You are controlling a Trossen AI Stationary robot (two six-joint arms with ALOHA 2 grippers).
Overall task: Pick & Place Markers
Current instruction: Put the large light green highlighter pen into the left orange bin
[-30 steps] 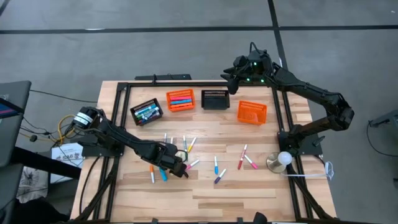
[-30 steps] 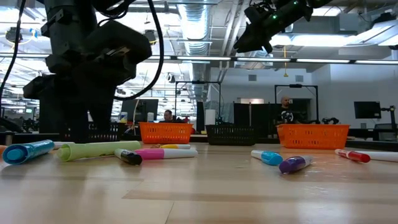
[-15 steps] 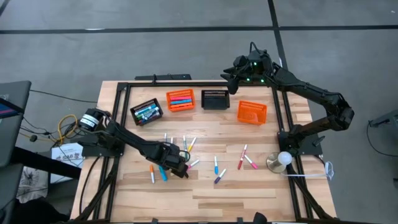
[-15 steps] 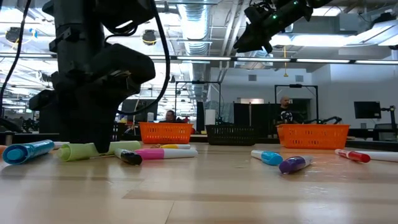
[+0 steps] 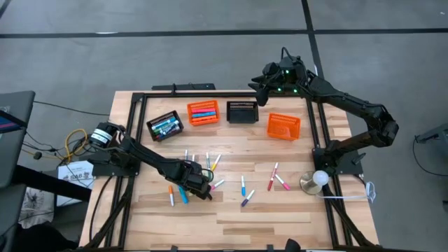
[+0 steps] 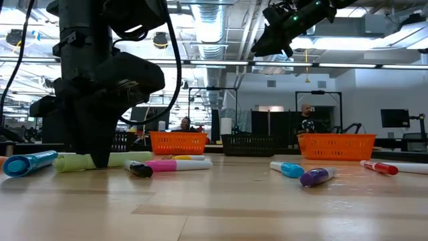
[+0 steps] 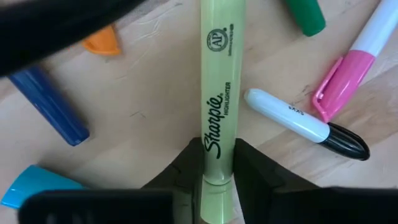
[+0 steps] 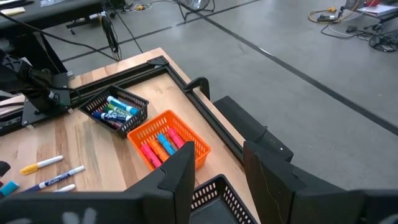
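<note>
- The left end effector (image 7: 211, 180) is sitting low on the wooden tabletop (image 5: 280, 210), its two dark fingers (image 7: 184, 163) pressing on either side of a pale green highlighter (image 7: 216, 93) that is lying flat on the wood.
- In the left wrist view the lower end of that highlighter is passing between the fingers and still showing below them, and the arm's dark body is covering a corner of the picture.
- In the low view the left arm is blocking the middle of the highlighter (image 6: 70, 161), leaving only its ends showing.
- Just beside the left end effector are lying a white marker with a black cap (image 7: 301, 122), a pink-capped marker (image 7: 354, 62), a dark blue marker (image 7: 50, 106) and a light blue one (image 7: 37, 190), the last cut off by the frame edge; an orange tip (image 7: 102, 42) and a green end (image 7: 306, 14) are only partly showing.
- More markers (image 5: 245, 189) are lying scattered across the tabletop beyond the left end effector.
- The right end effector (image 5: 260, 85) is hanging high above the black mesh basket (image 5: 242, 111) at the far edge, its fingers (image 8: 180, 177) standing apart and holding nothing.
- Below and beside it, an orange basket (image 8: 166, 144) is holding pink, orange and blue markers, and another black basket (image 8: 115, 109) is holding blue and green ones.
- A grey floor with dark seams is surrounding the tabletop; in the low view a workshop with ceiling ducts and two distant people is stretching behind it.
</note>
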